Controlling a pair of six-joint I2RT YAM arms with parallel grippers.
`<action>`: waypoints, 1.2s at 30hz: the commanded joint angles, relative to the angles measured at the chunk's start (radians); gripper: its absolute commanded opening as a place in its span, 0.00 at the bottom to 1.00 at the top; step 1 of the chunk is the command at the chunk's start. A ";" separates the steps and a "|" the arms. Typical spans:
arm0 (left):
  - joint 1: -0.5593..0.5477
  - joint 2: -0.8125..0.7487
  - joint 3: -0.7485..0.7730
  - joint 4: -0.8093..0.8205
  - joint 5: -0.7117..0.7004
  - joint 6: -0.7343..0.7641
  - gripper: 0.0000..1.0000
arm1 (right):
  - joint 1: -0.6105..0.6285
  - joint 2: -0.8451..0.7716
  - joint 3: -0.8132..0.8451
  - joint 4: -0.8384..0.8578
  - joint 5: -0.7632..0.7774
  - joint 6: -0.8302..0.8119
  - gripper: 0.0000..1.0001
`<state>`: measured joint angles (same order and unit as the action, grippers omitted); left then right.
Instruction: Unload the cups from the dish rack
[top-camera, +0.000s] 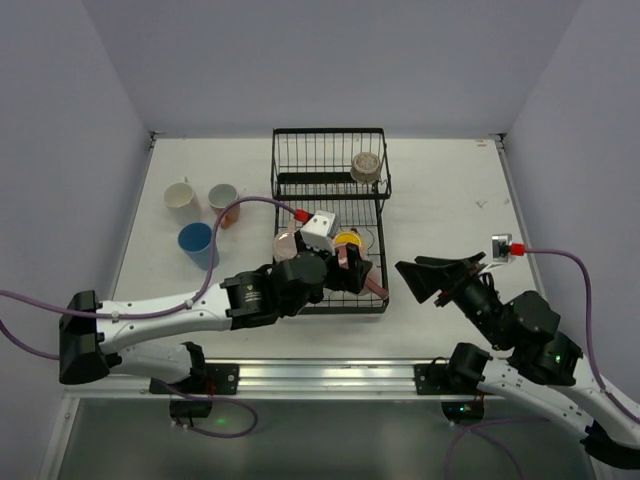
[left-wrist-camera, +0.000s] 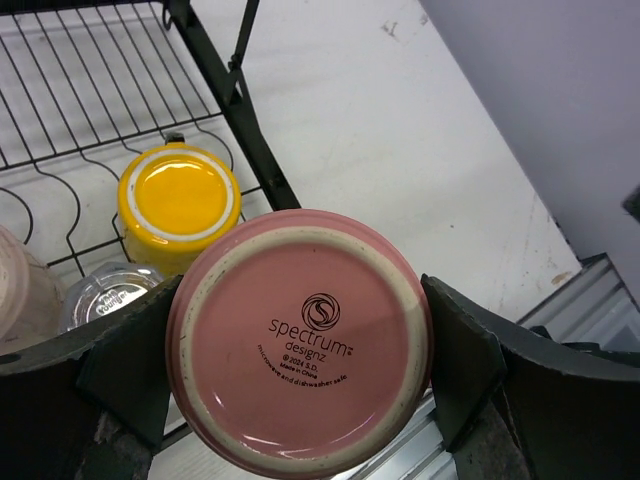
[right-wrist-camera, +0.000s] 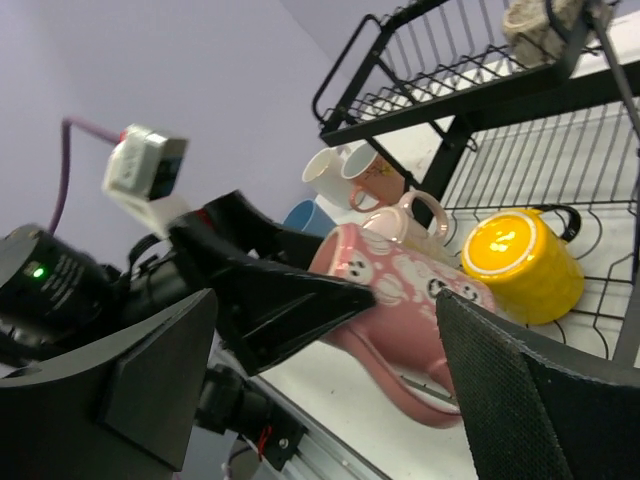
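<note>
The black wire dish rack (top-camera: 283, 185) stands mid-table. My left gripper (top-camera: 352, 272) is shut on a pink patterned mug (top-camera: 357, 268), held on its side over the rack's front right part. In the left wrist view the mug's pink base (left-wrist-camera: 310, 390) sits between my fingers (left-wrist-camera: 455, 350). The right wrist view shows it with its handle hanging down (right-wrist-camera: 420, 285). In the rack are a yellow cup (top-camera: 348, 240), a salmon-pink cup (top-camera: 287, 243) and a clear glass (left-wrist-camera: 108, 295). A grey-beige cup (top-camera: 367, 165) is on the upper shelf. My right gripper (top-camera: 425, 278) is open and empty, right of the rack.
Three cups stand on the table left of the rack: a white one (top-camera: 181, 195), a pale mug with a pinkish handle (top-camera: 224, 200) and a blue one (top-camera: 196, 241). Walls close in the table's left, back and right sides. A metal rail (top-camera: 330, 375) runs along the near edge.
</note>
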<state>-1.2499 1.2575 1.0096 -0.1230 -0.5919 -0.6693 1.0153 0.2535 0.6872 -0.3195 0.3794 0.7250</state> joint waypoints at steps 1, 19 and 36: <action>0.033 -0.121 -0.081 0.360 0.036 0.051 0.00 | 0.008 -0.031 -0.031 0.048 0.128 0.077 0.90; 0.190 -0.336 -0.315 0.839 0.426 0.076 0.00 | -0.055 0.158 -0.067 0.177 -0.123 0.329 0.86; 0.188 -0.412 -0.378 1.006 0.625 -0.056 0.00 | -0.092 0.268 -0.150 0.782 -0.481 0.441 0.63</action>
<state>-1.0668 0.8783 0.6193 0.6422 -0.0311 -0.6640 0.9283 0.4973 0.5465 0.2443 -0.0238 1.1198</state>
